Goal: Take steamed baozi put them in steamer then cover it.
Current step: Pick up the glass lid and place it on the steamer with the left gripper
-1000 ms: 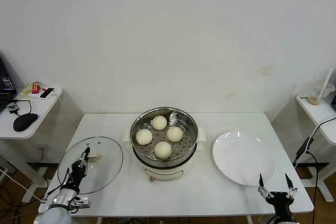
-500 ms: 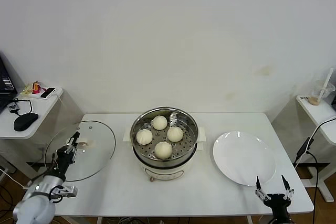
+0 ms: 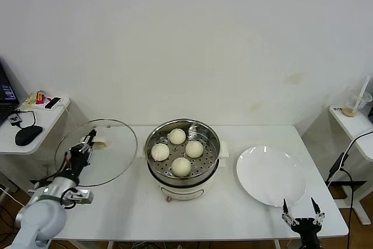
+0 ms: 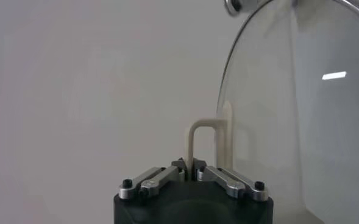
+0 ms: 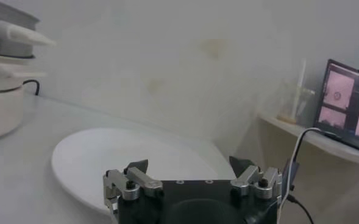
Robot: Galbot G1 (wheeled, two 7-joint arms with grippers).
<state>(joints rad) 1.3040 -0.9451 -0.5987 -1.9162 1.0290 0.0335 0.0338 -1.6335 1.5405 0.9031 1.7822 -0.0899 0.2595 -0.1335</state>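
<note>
All four baozi [image 3: 177, 136] sit in the steamer [image 3: 183, 154] at mid-table, so only covering is left. The cover [image 3: 97, 152] hangs tilted in the air left of the pot, its handle [image 4: 202, 143] pinched in the left gripper [image 3: 85, 143]. The right gripper [image 3: 301, 221] waits wide open at the near right edge beside the plate [image 3: 270, 175]; nothing blocks the way to the pot

The cover [image 4: 289, 109] runs off the left wrist view's edge, only part of its rim showing. The steamer [image 5: 5, 73] is cut off, just its side visible.
</note>
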